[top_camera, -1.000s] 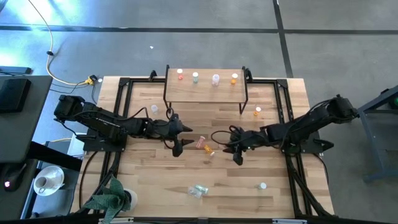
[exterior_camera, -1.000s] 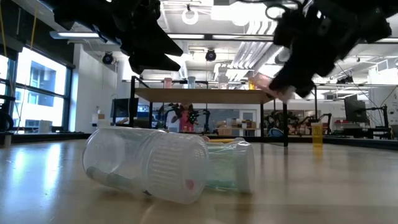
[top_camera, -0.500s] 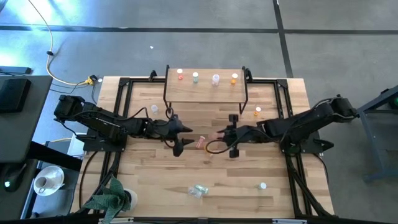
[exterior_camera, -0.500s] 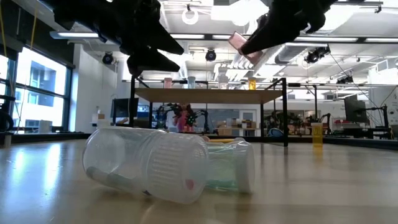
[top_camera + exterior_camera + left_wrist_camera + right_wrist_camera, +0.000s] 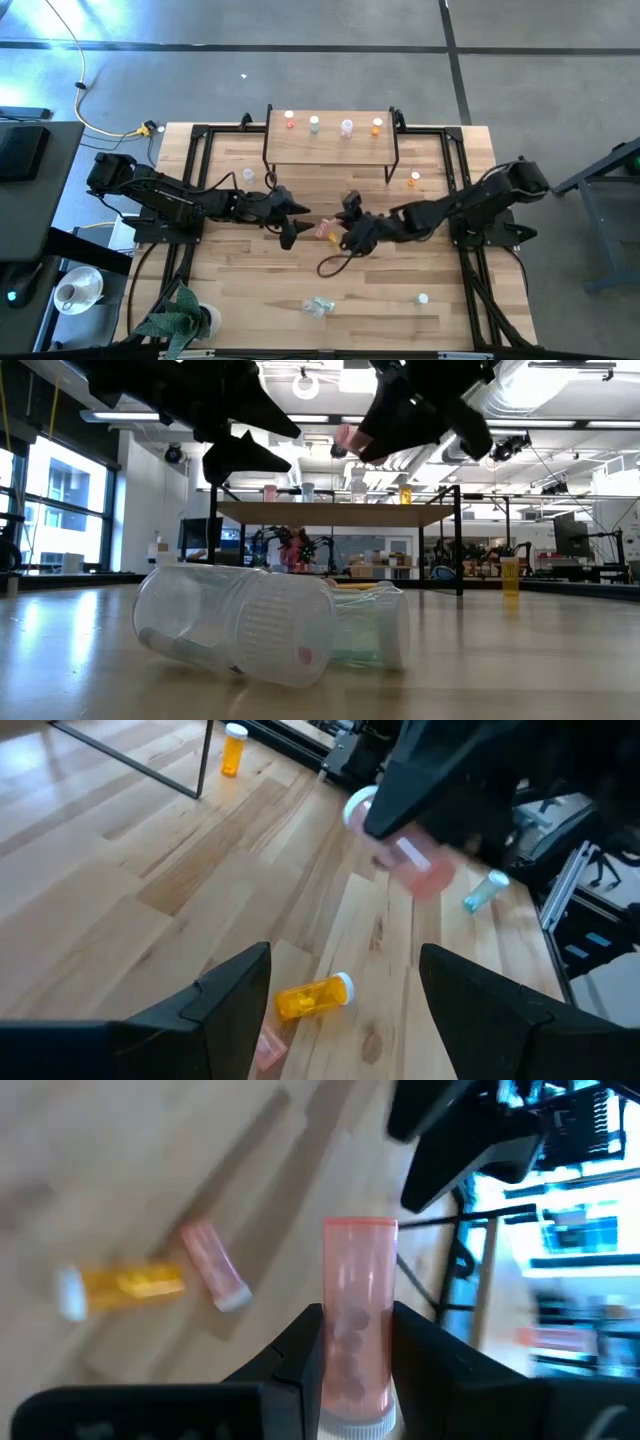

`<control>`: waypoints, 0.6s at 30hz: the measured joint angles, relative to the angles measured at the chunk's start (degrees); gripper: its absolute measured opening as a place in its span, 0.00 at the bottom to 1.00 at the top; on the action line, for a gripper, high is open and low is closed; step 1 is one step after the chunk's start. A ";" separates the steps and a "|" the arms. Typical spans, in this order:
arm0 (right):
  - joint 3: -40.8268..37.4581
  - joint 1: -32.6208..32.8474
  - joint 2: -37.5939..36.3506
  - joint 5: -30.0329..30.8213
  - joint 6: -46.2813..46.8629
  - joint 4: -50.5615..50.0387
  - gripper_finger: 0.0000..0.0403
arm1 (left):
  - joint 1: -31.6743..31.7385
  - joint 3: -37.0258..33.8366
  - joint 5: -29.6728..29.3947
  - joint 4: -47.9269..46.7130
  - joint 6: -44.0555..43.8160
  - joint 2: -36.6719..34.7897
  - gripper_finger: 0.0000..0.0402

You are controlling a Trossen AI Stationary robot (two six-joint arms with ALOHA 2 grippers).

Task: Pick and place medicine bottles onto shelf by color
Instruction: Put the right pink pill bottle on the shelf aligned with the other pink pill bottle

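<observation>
My right gripper (image 5: pixel 345 224) hangs over the table's middle, shut on a pink medicine bottle (image 5: pixel 357 1310) with a white cap; the low view shows that bottle (image 5: pixel 350 438) high above the table. My left gripper (image 5: pixel 290 230) stands open just to its left, with nothing between its fingers (image 5: pixel 235 1005). Below them another pink bottle (image 5: pixel 213 1265) and an orange bottle (image 5: pixel 125 1285) lie on their sides on the table. The shelf (image 5: pixel 330 145) stands at the far middle with several bottles upright on it, among them a red one (image 5: pixel 290 120) and an orange one (image 5: pixel 376 125). My right gripper pinches the pink bottle's body (image 5: pixel 355 1355) between its two fingers (image 5: pixel 305 1342), on the half nearer the white cap (image 5: pixel 355 1427). The bottle lies along the fingers, its base sticking out past their tips. It is lifted clear of the table.
An orange bottle (image 5: pixel 414 180) stands right of the shelf and a white one (image 5: pixel 247 175) left of it. Clear and pale green bottles (image 5: pixel 320 306) lie near the front edge, a white-capped one (image 5: pixel 423 298) at the front right. A potted plant (image 5: pixel 180 320) sits at the front left corner.
My right gripper has risen and gone toward the table's left, closer to my left gripper, rolling its wrist as it went. The pink bottle has travelled with it, higher above the table and turned about. My left gripper has rolled slightly in place.
</observation>
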 joint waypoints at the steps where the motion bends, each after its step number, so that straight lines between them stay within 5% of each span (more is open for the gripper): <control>1: 0.90 0.45 1.29 2.45 -1.79 -0.35 0.21 | 0.02 0.00 0.28 0.10 -0.02 0.00 0.61; 5: 3.80 1.99 5.76 8.83 -8.14 -0.22 0.21 | 0.01 0.00 2.05 0.39 -0.04 0.00 0.61; 18: 7.42 4.64 12.80 16.11 -26.60 4.75 0.21 | 0.00 0.02 3.15 2.00 -1.60 1.62 0.61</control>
